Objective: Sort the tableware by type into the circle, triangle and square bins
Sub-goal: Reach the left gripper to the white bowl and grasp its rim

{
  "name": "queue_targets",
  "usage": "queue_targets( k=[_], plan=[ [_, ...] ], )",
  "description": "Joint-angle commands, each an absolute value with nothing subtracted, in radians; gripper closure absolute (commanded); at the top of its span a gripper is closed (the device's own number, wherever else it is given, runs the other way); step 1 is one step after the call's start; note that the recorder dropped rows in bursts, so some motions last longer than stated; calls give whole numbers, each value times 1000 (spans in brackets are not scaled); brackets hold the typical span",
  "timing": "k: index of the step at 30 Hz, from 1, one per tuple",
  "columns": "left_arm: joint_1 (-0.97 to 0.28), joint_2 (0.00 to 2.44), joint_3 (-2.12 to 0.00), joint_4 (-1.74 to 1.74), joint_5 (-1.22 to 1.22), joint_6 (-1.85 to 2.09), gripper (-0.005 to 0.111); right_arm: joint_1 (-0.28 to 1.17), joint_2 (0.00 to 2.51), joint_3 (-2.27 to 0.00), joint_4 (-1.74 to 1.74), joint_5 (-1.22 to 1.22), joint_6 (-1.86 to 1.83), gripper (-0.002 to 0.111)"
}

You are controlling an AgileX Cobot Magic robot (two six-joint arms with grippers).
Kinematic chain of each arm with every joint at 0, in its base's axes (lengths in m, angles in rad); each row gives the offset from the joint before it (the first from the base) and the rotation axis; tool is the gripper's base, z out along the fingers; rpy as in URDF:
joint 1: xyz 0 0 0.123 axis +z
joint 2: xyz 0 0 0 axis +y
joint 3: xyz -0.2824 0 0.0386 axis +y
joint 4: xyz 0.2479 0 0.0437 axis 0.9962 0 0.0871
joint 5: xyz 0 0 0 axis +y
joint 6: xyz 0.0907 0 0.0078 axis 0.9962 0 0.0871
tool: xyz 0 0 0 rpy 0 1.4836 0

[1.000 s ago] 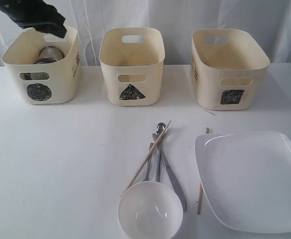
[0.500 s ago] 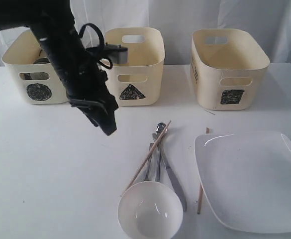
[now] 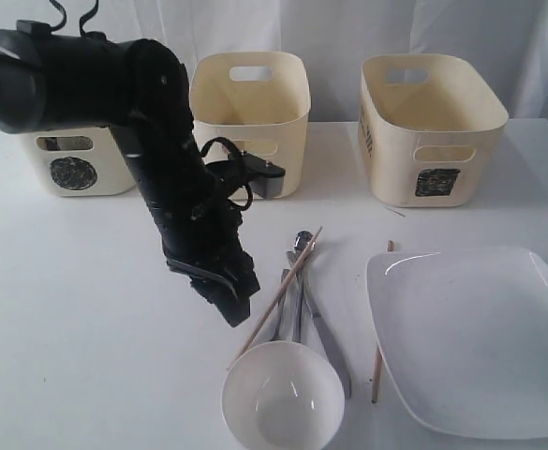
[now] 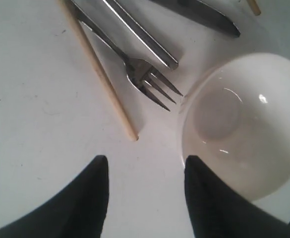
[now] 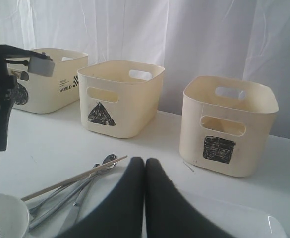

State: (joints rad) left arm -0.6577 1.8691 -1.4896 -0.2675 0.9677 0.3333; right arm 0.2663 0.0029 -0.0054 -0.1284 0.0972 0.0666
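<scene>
Our left fingers (image 3: 233, 302), spread and empty, hang over the tabletop (image 3: 86, 328) just beside a chopstick (image 3: 275, 295) and the round white bowl (image 3: 283, 398). Our right fingers (image 5: 132, 191) are pressed together on nothing. Fork (image 4: 147, 79), spoon (image 3: 303, 239) and knife (image 3: 333, 352) lie bunched near the large square plate (image 3: 470, 337).

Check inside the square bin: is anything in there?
The square bin shows only bare inner walls and the rear handle cut-out; nothing sticks up inside. Its front wall covers most of the floor, so something lying flat there cannot be ruled out.
</scene>
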Motion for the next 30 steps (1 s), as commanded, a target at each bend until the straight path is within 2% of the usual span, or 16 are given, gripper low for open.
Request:
queue_targets(
  k=[1,30],
  plan=[
    [-684,1861,-1450,-285,917,341,55,261,0,0,-127,88,64,108],
    [-691,1893,-1363,-435,846,470,55,261,0,0,-126,88,64,108]
  ],
)
